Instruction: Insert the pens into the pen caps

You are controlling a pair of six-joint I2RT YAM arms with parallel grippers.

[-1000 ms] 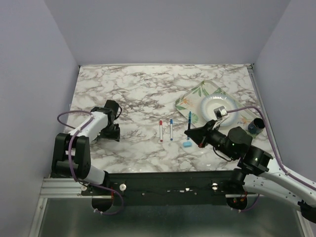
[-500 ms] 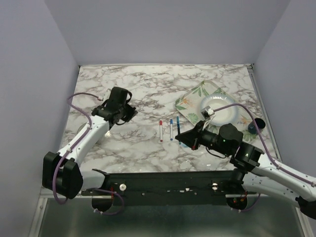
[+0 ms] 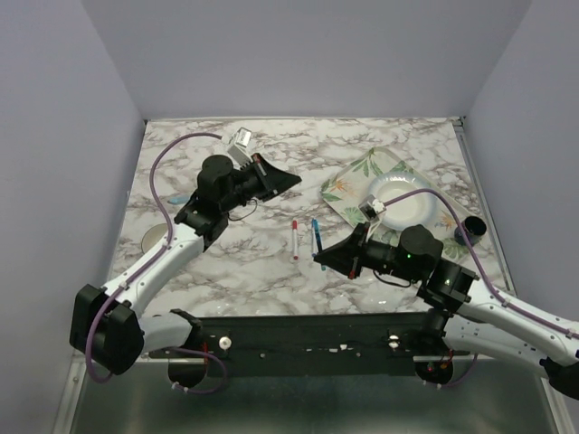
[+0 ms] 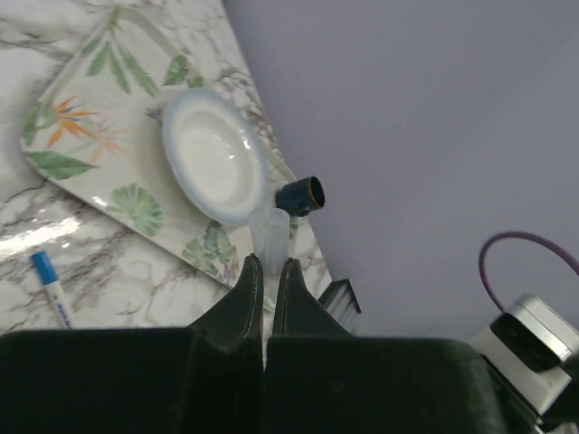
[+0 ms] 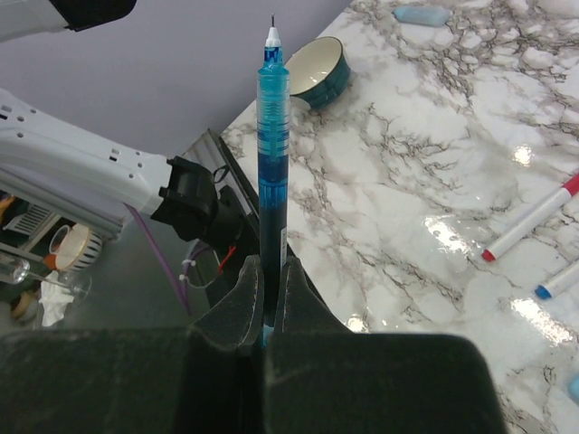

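A marble table [image 3: 362,145] carries a rectangular floral tray [image 3: 346,183] towards its far right, set at an angle, with a white plate [image 3: 414,204] with a pale blue rim lying on the tray's right part. A dark round cup [image 3: 473,226] sits just right of the plate, by the table's right edge. A small teal bowl [image 3: 156,238] with a cream inside stands well apart, at the left edge.

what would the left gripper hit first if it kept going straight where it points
Probably the right wall, passing over the floral tray and the white plate on it; the left gripper and its cap sit well above the table.
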